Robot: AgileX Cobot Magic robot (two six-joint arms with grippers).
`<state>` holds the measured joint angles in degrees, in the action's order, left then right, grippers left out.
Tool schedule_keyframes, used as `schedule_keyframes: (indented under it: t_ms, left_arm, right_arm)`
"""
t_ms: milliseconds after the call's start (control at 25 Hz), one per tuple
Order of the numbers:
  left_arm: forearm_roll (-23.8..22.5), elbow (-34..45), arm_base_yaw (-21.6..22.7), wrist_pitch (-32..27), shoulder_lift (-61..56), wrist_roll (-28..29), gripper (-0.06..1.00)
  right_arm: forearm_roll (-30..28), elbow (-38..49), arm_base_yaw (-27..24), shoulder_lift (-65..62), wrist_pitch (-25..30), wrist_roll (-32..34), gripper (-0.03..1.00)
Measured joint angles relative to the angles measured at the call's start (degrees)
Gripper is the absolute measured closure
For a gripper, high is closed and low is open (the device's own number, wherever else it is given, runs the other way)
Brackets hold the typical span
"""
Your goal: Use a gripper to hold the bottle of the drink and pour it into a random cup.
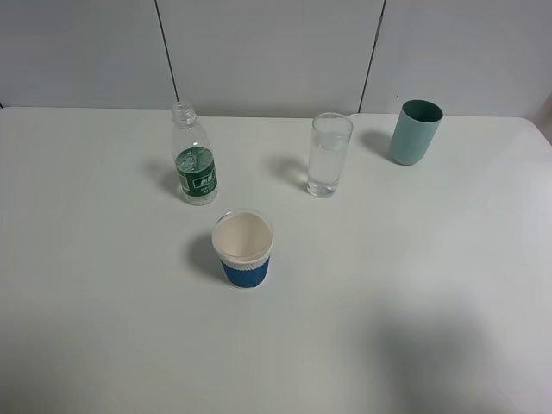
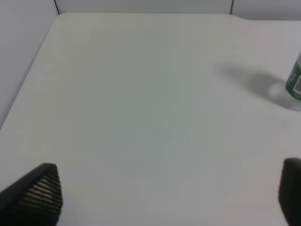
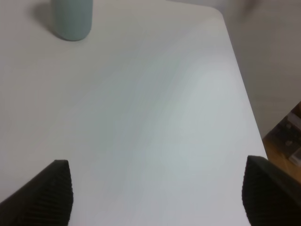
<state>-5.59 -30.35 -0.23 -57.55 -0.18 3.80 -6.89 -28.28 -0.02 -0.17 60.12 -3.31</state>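
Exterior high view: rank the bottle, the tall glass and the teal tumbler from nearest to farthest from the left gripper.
The left gripper is out of that view, working from its left; its wrist view shows only the bottle.
1. bottle, on the left
2. tall glass, in the middle
3. teal tumbler, far right

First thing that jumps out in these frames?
Four containers on a white table: an uncapped bottle with a green label back left, a clear glass holding some clear liquid to its right, a teal tumbler far right. Nearest the camera stands a white paper cup with a blue sleeve, empty.
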Motion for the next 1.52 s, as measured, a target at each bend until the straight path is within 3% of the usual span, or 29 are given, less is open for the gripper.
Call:
schedule_keyframes:
  t_ms: [280, 1520]
  left_arm:
    - [1.4, 1.3, 0.0, -2.8, 0.0, 0.0, 0.03]
    - [1.5, 1.3, 0.0, -2.8, 0.0, 0.0, 0.03]
  right_arm:
    - [0.0, 0.0, 0.0, 0.0, 0.0, 0.0, 0.23]
    - [0.0, 0.0, 0.0, 0.0, 0.0, 0.0, 0.23]
